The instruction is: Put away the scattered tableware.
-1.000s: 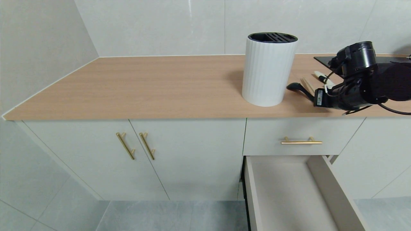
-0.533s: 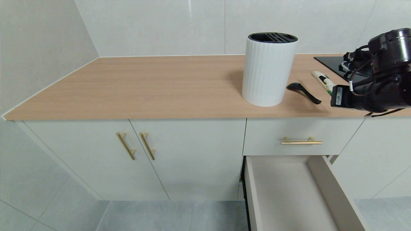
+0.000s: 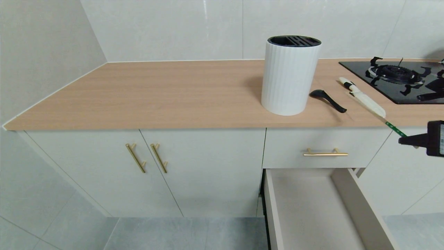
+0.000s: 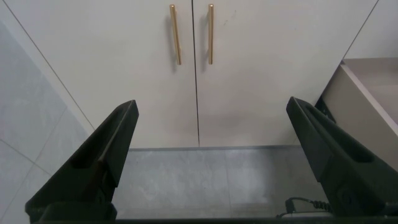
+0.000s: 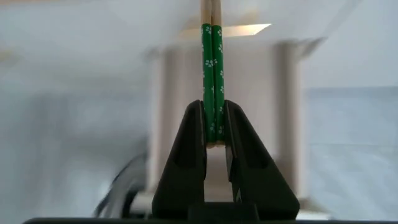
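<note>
A pair of chopsticks (image 5: 211,68) with green patterned ends is clamped in my right gripper (image 5: 212,112), which is shut on it. In the head view that gripper (image 3: 409,140) is at the far right, in front of the counter edge and above the open drawer (image 3: 341,187), and the chopsticks (image 3: 393,127) slant up toward the counter. A black spoon (image 3: 327,100) and a cream-handled knife (image 3: 364,99) lie on the counter right of the white ribbed utensil holder (image 3: 290,74). My left gripper (image 4: 211,146) is open and hangs low before the cabinet doors.
A black gas hob (image 3: 395,78) sits at the counter's back right. A shut drawer with a gold handle (image 3: 325,153) is above the open one. Two cabinet doors with gold handles (image 3: 145,158) lie to the left. The counter's left half is bare wood.
My right arm has swung right and up from the counter by the spoon to beyond its front edge, taking the chopsticks off the counter. The knife and hob have come into sight.
</note>
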Robot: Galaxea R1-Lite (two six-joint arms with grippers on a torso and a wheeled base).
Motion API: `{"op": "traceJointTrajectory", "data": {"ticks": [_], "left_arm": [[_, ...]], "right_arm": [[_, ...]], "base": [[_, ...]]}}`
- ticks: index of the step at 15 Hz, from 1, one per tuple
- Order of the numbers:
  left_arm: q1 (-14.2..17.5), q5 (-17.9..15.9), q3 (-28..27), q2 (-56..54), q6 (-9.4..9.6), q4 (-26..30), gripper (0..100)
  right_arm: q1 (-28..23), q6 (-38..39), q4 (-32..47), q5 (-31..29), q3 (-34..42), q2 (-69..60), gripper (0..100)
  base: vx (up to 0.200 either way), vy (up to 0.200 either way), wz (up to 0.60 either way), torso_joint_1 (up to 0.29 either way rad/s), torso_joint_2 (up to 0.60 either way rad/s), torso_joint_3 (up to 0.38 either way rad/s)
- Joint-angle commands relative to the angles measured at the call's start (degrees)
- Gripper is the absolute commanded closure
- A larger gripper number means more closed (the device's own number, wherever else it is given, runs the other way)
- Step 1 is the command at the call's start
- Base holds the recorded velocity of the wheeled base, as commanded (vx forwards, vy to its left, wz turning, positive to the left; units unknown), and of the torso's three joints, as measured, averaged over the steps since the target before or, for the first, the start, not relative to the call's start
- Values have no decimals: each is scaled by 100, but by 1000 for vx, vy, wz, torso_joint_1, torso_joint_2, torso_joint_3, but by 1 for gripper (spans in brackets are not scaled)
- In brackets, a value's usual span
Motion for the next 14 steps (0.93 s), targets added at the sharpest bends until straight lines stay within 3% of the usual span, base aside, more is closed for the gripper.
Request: {"op": "traceJointTrajectory", "data": {"ticks": [1, 3, 7, 10, 14], "left_arm": [[2, 1, 0, 7, -1, -1, 0], [2, 1, 0, 7, -1, -1, 0], [2, 1, -9, 7, -1, -1, 0], [2, 1, 0, 7, -1, -1, 0], [2, 1, 0, 7, -1, -1, 0]], "right_arm": [[19, -36, 272, 592, 144, -633, 100], [19, -220, 746, 1260, 100, -695, 100], [71, -712, 1423, 1629, 135, -519, 100], [177, -923, 1941, 1620, 135, 96, 100], [186, -879, 1941, 1603, 144, 975, 100]], "base": [[0, 0, 0, 0, 0, 0], [0, 0, 0, 0, 0, 0], [0, 0, 0, 0, 0, 0], [0, 0, 0, 0, 0, 0], [0, 0, 0, 0, 0, 0]]}}
